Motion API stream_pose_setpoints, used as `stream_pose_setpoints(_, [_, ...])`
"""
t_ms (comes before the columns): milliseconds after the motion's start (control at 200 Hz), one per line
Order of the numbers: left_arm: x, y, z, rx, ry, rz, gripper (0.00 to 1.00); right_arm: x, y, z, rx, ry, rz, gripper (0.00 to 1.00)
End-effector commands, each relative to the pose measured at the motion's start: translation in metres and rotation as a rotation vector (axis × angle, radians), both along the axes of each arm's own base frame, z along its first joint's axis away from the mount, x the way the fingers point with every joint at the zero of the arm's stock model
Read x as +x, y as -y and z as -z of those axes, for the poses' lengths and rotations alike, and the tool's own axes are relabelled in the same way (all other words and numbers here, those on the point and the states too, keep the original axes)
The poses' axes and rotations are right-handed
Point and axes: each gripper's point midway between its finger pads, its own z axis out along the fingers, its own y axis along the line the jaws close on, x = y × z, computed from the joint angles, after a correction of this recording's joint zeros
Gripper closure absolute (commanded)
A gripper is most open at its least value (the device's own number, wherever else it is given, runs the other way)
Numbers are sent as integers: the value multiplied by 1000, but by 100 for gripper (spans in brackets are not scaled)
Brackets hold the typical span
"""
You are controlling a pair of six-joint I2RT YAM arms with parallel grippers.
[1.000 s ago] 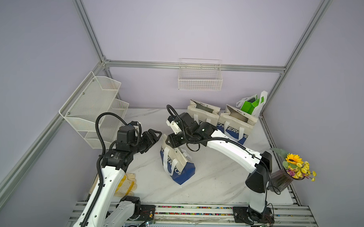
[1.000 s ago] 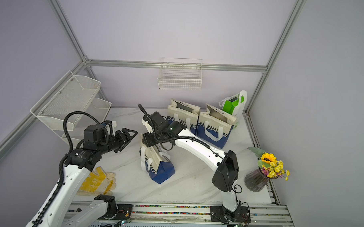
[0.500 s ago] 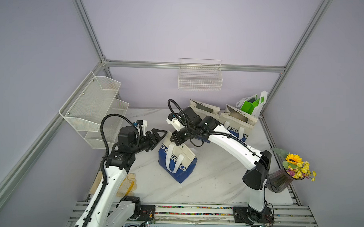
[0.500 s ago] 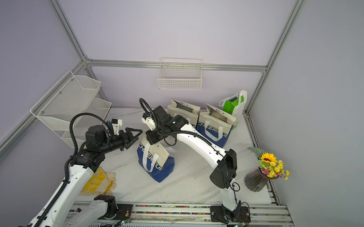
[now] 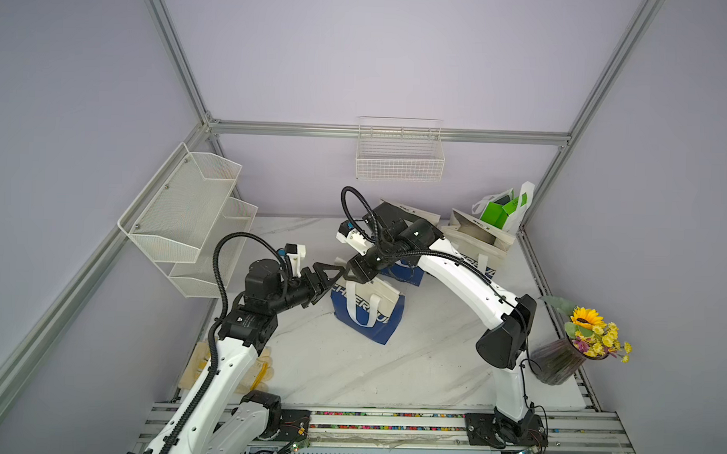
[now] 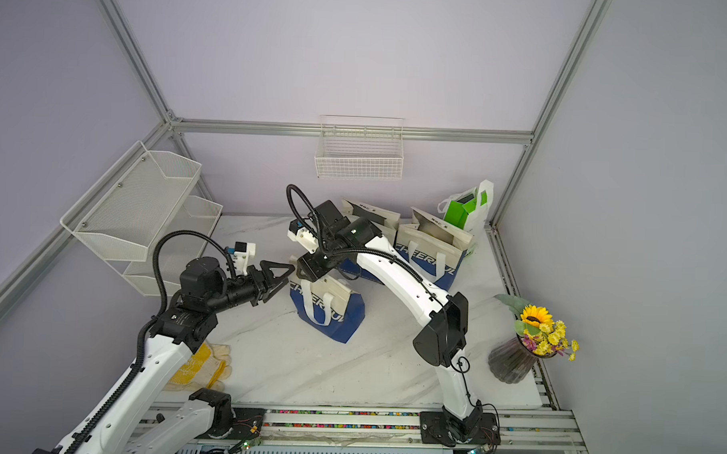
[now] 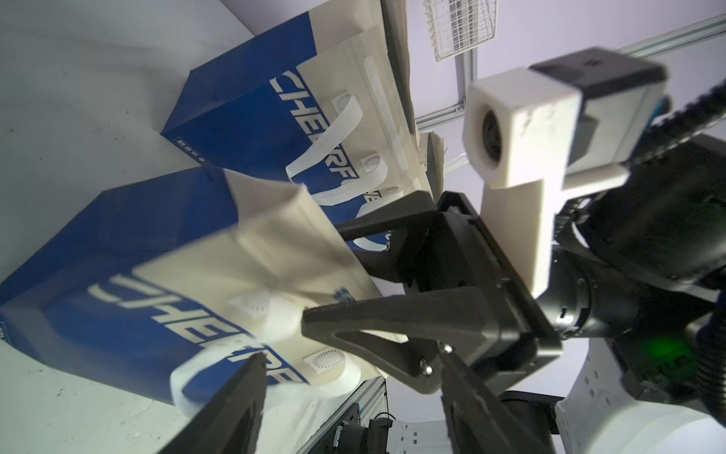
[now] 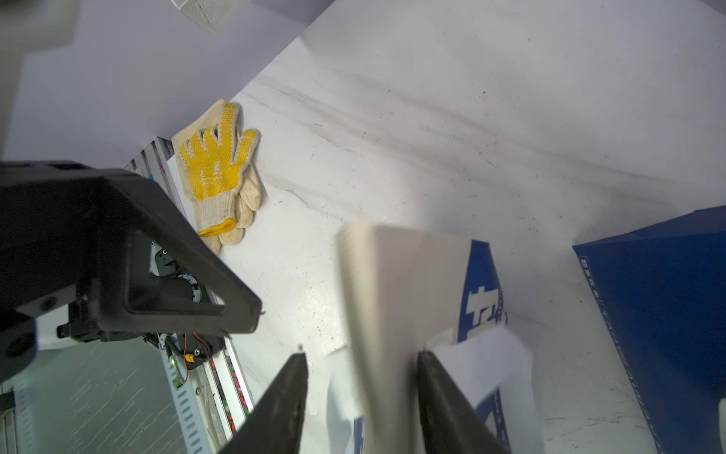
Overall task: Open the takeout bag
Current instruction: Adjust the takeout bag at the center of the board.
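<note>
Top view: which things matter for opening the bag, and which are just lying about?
Job:
- front bag
- left gripper, open beside it
- right gripper, open around its top edge

Lying about:
- rear bags
- green bag
- gloves
- vase
- wire basket
- rack

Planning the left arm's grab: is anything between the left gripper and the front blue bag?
Nothing visible. The left gripper, jaws open, sits right beside the top edge of the takeout bag. Only the right gripper, open astride the bag's cream rim, crowds that spot.
</note>
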Motion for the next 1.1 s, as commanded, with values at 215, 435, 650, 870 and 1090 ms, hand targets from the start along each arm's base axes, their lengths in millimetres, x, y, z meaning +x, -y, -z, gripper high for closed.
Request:
stream_pose_setpoints(215, [25,10,-13,-107,48,-87,34,-10,12,-23,177,13,-32,77])
stream_pose_setpoints(435, [39,11,-3,-117,42,-111,38,-5,13,-24,277,-40,-38,92])
stream_pose_setpoints(650, [47,5,2,-197,63,-138,42,-4,14,-20,325,-87,-49,100])
stream_pose_setpoints(870, [51,1,5,-233,85,-156,45,-7,17,-19,386,-142,-83,100])
stream_pose_setpoints(1090, [68,-1,-8,-340,146,-141,56,-8,22,-17,417,-178,-100,100])
